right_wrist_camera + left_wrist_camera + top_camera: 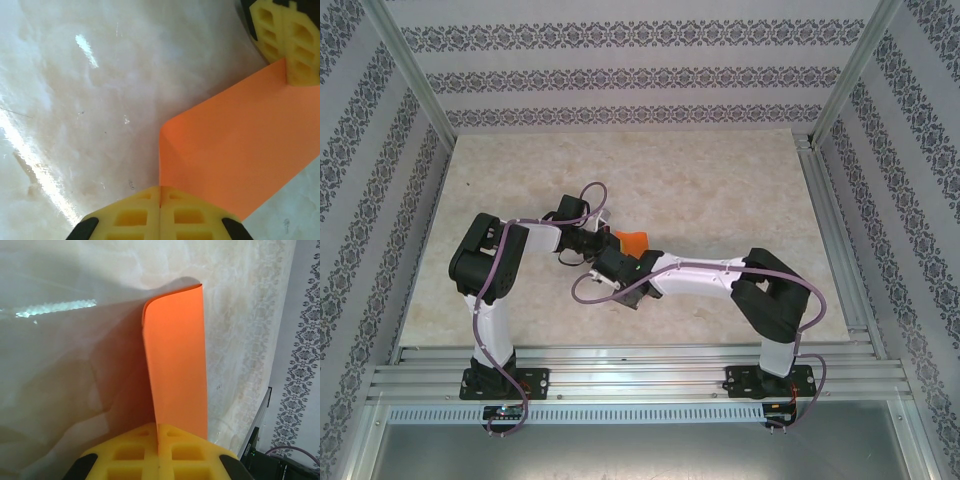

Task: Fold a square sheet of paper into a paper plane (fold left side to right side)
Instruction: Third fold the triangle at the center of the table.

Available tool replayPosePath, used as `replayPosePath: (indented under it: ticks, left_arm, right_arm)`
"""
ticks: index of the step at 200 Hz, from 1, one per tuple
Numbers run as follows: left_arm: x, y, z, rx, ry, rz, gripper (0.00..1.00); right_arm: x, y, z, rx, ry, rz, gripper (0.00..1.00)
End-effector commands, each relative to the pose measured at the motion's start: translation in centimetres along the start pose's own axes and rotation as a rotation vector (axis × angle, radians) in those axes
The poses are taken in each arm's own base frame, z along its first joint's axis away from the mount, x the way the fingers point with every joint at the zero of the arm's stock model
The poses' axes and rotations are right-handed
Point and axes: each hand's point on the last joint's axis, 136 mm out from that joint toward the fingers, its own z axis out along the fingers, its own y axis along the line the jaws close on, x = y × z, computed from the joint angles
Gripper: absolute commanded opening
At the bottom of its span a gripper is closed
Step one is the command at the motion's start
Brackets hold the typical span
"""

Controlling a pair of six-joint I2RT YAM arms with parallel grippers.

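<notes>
Left claw (158, 442) is pinched tight on one edge of the orange paper (175, 360). Right claw (160, 200) is pinched tight on another edge of the same paper. The paper is bent and curls up between the two claws, near the middle of the table (720, 190).

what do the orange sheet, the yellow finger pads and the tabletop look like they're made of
Square sheet of paper: thin matte orange paper; it curls over softly at its bend without cracking.
Finger pads: probably moulded rubber or soft plastic, matte yellow with a grid of recesses.
Table: glossy marble-patterned surface, possibly laminate or stone; bright glare streaks show the sheen.
</notes>
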Motion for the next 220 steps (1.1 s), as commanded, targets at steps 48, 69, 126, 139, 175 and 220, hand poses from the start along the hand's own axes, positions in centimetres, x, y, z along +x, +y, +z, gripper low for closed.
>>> replayPosePath:
  ticks: [48,69,126,139,175,220]
  left_arm:
    - [-1.0,-0.9,-1.0,0.009,-0.020,0.057,0.20]
    - [-1.3,-1.0,-2.1,0.001,-0.036,0.064,0.37]
    - [-2.5,0.2,-7.6,-0.078,-0.124,0.063,0.67]
    - [-2.9,-0.2,-8.3,-0.056,-0.144,0.061,0.63]
    - [-3.5,-3.1,-6.6,0.052,-0.108,0.110,0.35]
    - [-3.6,-4.7,-2.6,0.098,-0.030,0.129,0.23]
  right_arm:
    - [-0.9,-0.7,-2.1,-0.305,-0.108,0.189,0.00]
    - [-0.5,-1.2,-1.8,-0.355,-0.121,0.233,0.00]
    - [0.1,-2.3,-1.0,-0.421,-0.136,0.307,0.00]
    - [0.1,-2.4,-1.0,-0.432,-0.147,0.316,0.00]
    - [-0.1,-2.8,-1.3,-0.441,-0.165,0.327,0.00]
    - [-0.1,-2.7,-1.0,-0.450,-0.157,0.330,0.00]
